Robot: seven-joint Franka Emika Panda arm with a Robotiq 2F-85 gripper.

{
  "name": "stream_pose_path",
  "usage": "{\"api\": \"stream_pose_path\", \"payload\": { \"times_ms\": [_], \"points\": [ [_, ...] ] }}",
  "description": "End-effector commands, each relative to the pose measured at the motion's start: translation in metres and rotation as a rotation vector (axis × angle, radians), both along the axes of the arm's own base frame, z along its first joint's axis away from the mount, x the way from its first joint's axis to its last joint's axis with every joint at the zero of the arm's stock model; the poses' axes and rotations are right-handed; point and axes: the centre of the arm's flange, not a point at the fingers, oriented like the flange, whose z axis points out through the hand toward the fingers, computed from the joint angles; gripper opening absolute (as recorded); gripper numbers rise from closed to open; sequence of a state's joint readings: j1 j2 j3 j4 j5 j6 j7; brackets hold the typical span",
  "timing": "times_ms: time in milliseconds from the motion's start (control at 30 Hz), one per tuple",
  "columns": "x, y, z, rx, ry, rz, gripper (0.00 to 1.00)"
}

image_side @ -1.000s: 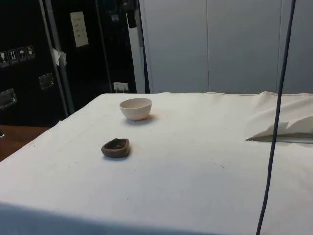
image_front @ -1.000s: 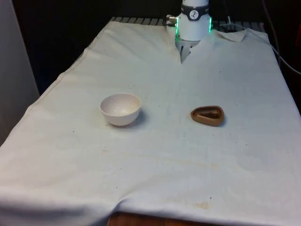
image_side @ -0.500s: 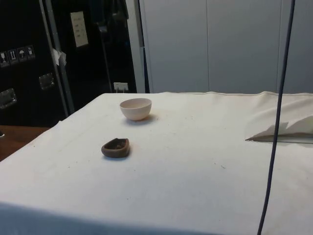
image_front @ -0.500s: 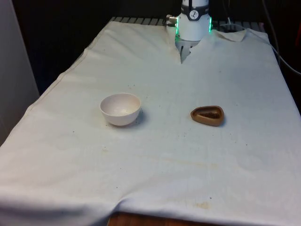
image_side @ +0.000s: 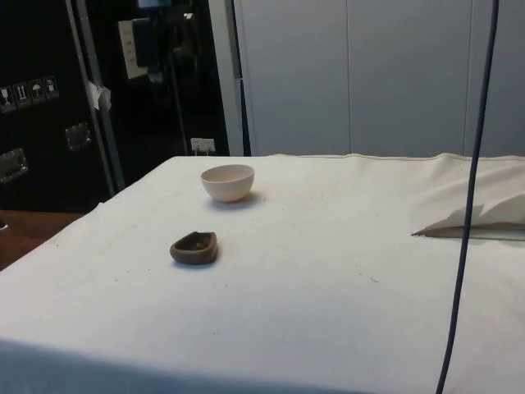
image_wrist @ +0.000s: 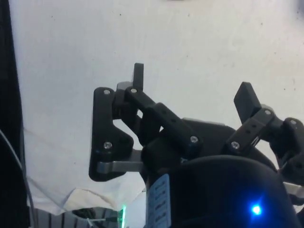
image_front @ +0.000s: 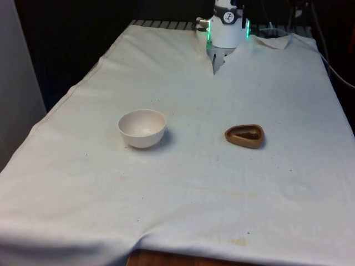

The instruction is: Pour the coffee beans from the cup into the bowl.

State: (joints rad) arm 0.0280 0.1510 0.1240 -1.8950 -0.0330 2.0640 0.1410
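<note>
On the cloth, from the front view's left to its right:
Cloth (image_front: 183, 194): white fabric over the table, softly creased, specked with small dark marks and a few faint tan stains near its close edge; a fold bunches up by the robot's base.
Bowl (image_front: 142, 128): round, smooth, off-white, with a matte pale inside; it stands upright on the front view's left half. In the side view the bowl (image_side: 228, 181) sits beyond the cup.
Cup (image_front: 244, 136): low, brown, teardrop-shaped with one pointed end, a thick rim and a dark hollow; it lies on the front view's right half, well apart from the bowl. In the side view the cup (image_side: 194, 247) shows dark contents that I cannot make out as beans.
Gripper (image_wrist: 190, 90): black, hard-edged linkages with visible screws; its two fingers (image_wrist: 138, 76) stand spread wide apart above bare cloth, with nothing between them.
Writing: pale labels on the dark cabinets in the side view, too small to read.
</note>
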Motion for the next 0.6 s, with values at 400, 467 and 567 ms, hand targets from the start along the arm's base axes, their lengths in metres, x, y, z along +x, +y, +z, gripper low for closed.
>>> {"api": "stream_pose_path", "payload": {
  "times_ms": [400, 467, 567],
  "points": [
    [0.001, 0.030, -0.041, -0.026, 0.006, 0.003, 1.00],
    [0.001, 0.036, -0.048, -0.036, -0.003, 0.001, 1.00],
    [0.002, 0.045, -0.060, -0.047, 0.000, 0.001, 1.00]
  ]
}}
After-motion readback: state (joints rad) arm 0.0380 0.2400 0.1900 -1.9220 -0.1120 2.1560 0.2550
